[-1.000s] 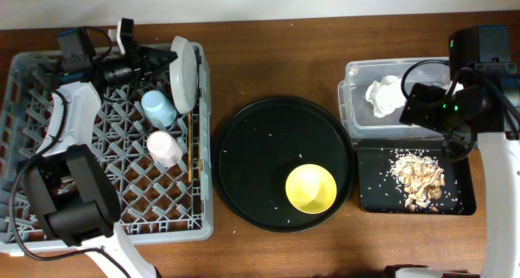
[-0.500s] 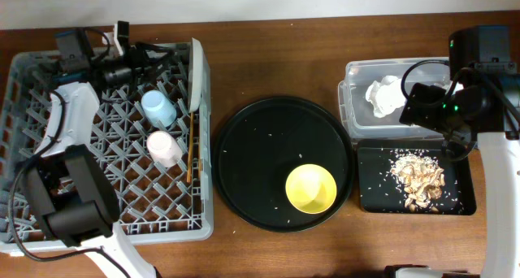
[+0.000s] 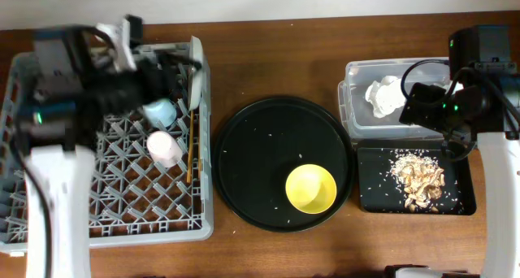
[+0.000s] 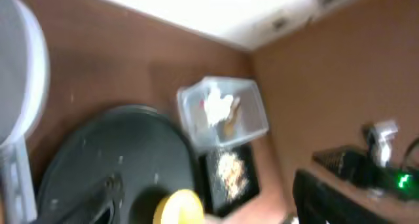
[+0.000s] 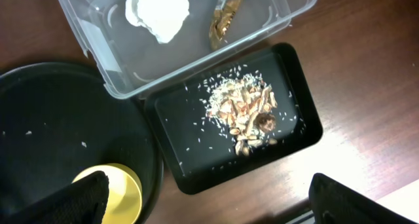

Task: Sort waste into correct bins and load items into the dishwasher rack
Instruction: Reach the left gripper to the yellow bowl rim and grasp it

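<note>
One item racked: the pale round plate (image 3: 197, 87) now stands on edge in the grey plastic lattice rack (image 3: 122, 198), with the left pincer (image 4: 206, 185) spread and pulling away, so the yellow bowl (image 3: 311, 188) looks next.

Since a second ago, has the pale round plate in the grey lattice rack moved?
Yes. The pale round plate has tipped from leaning, face showing, to edge-on, nearer the right wall of the grey lattice rack.
</note>
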